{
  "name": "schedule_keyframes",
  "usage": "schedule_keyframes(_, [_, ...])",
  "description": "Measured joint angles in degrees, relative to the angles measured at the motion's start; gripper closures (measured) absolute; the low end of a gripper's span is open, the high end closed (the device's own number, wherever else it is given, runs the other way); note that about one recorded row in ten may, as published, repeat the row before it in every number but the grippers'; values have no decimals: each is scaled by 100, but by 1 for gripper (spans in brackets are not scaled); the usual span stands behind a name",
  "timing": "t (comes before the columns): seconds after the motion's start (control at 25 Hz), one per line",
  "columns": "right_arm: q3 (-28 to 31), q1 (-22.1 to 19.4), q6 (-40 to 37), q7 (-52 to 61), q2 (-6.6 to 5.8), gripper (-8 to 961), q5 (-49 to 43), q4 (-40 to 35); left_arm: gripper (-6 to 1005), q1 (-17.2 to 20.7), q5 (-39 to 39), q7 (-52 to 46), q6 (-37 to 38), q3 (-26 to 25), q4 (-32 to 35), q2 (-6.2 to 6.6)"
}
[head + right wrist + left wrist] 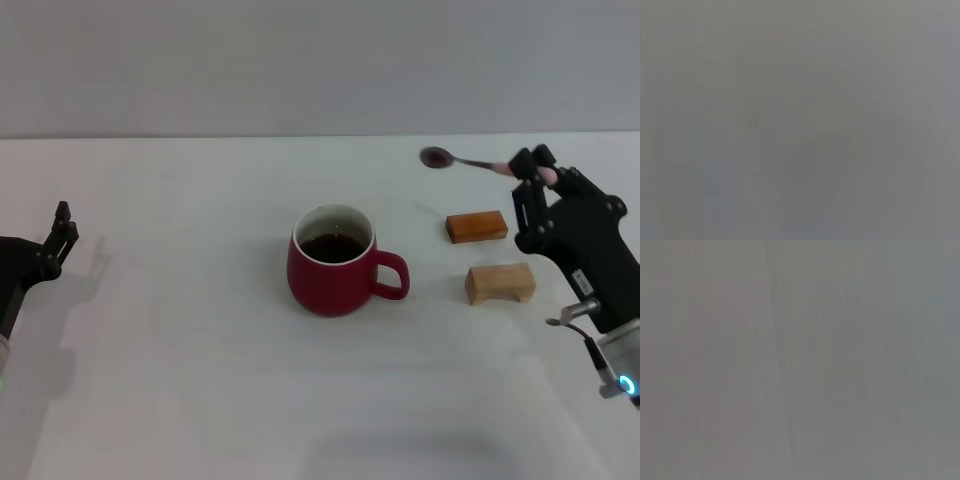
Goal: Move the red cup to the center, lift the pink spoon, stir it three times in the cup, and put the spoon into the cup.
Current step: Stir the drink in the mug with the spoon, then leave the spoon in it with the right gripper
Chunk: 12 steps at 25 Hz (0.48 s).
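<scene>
Red cup (334, 262) sits mid-table, dark liquid inside; that step looks done. My right gripper (528, 178) is clamped on the pink spoon (470, 161), held aloft beyond the orange block (476, 226), well right of the cup. Stirring and drop-in remain; left gripper (62, 232) idle far left, finger spread unclear.

My right gripper (530, 172) sits at about three o'clock in the head view, the black wrist and forearm running down toward four o'clock at the frame edge. Its fingers are pinched shut on the pink spoon (470, 160), which juts out toward the nine o'clock side, held aloft. My left gripper (62, 228) waits at nine o'clock, hard against the edge, arm trailing toward eight o'clock. Both wrist views show me only flat grey, no fingers.
</scene>
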Motion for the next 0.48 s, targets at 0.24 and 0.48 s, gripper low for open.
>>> schedule_keyframes(0.24, [183,-22,-29,-33,-31,817,-650,362,159,-17,-9,0,0,-2,26,0])
schedule_keyframes(0.48, [258,-52,37,-36,-91,817,-883,642,159,-27,-1,0,0,-2,26,0])
